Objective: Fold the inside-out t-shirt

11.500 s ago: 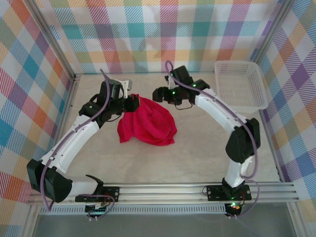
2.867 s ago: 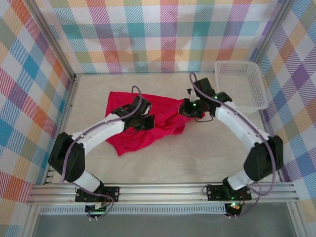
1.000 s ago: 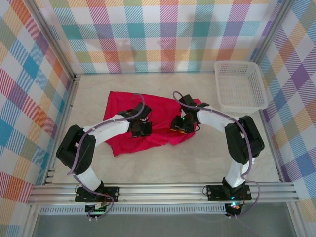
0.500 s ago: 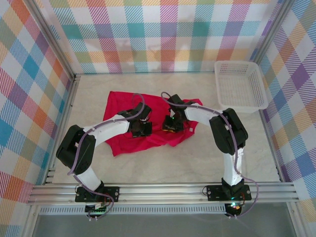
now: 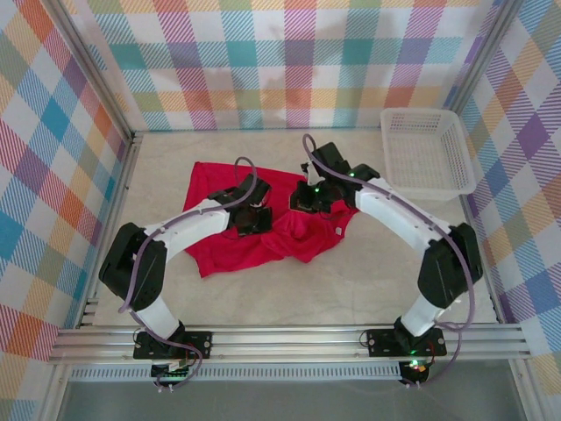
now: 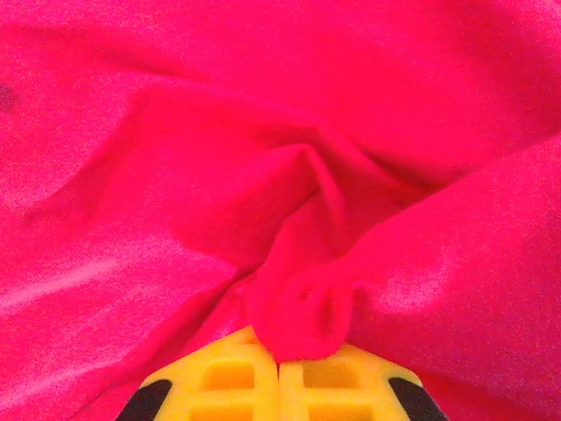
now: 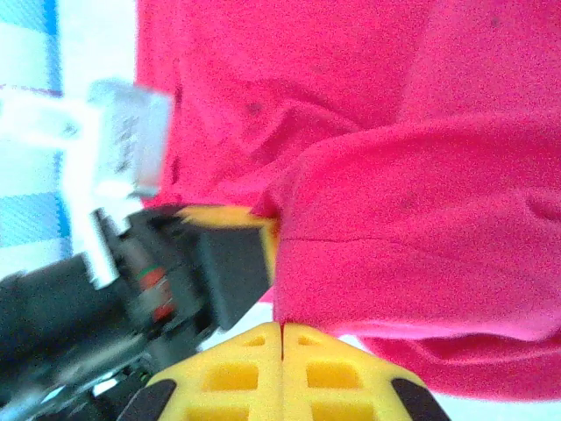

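The bright red t-shirt (image 5: 230, 250) lies spread and rumpled across the middle of the table, with a small white tag (image 5: 336, 231) near its right edge. My left gripper (image 5: 259, 219) sits low on the shirt's centre, shut on a pinched fold of red cloth (image 6: 302, 311). My right gripper (image 5: 301, 203) is lifted slightly above the shirt just right of the left one, shut on a hem of the red cloth (image 7: 351, 272). The left gripper's black body and yellow finger (image 7: 230, 219) show close beside it in the right wrist view.
A white plastic mesh basket (image 5: 456, 145) stands at the back right corner. Bare beige tabletop (image 5: 351, 289) runs in front of the shirt. Checkered walls (image 5: 53, 132) close in the left, back and right sides.
The right gripper has come down and moved forward slightly, closing on red cloth, and its arm has swung out to the right. The left gripper has come down low on the shirt.
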Robot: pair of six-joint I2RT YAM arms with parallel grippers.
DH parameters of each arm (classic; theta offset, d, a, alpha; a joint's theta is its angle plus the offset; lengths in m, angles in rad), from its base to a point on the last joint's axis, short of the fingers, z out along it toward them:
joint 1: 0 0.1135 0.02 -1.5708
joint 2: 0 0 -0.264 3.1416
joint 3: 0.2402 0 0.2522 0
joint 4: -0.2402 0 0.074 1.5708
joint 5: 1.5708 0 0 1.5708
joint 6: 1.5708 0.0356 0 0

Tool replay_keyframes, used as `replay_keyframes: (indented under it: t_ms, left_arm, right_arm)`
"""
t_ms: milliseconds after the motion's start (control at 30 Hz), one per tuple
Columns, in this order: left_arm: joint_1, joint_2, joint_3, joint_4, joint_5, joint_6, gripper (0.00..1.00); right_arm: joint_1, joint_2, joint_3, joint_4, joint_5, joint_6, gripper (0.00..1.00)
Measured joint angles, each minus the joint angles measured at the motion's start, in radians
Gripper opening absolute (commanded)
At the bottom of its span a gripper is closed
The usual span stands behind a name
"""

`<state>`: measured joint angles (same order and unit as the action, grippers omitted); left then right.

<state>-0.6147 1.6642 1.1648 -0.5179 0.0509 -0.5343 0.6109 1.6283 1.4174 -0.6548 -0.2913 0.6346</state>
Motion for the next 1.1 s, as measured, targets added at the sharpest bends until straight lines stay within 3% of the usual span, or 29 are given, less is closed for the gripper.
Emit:
replay_keyframes:
  t_ms: [167,300,567,733,900,1000,1100]
  left_arm:
    - [-0.001,0.0,0.012,-0.008,0.0,0.004,0.0]
    - [-0.001,-0.005,0.003,-0.005,-0.001,0.015,0.23]
    - [-0.018,-0.168,-0.131,0.097,0.106,0.027,0.42]
    - [-0.066,-0.145,-0.135,0.185,0.144,0.017,0.5]
    - [-0.078,0.024,-0.083,0.203,0.129,-0.001,0.45]
    - [-0.078,0.111,-0.019,0.173,0.094,-0.01,0.2]
    - [-0.078,0.148,0.046,0.136,0.068,-0.018,0.01]
  right_arm:
    - [0.0,-0.006,-0.029,0.003,-0.034,0.001,0.0]
    - [-0.022,0.05,-0.037,0.014,-0.034,0.002,0.0]
    - [-0.062,0.205,-0.014,0.039,-0.052,0.013,0.0]
    - [-0.062,0.208,0.003,0.043,-0.059,0.014,0.0]
    - [-0.062,0.208,0.013,0.046,-0.062,0.016,0.0]
    - [-0.062,0.207,0.013,0.046,-0.062,0.016,0.0]
    - [-0.062,0.207,0.013,0.045,-0.06,0.016,0.0]
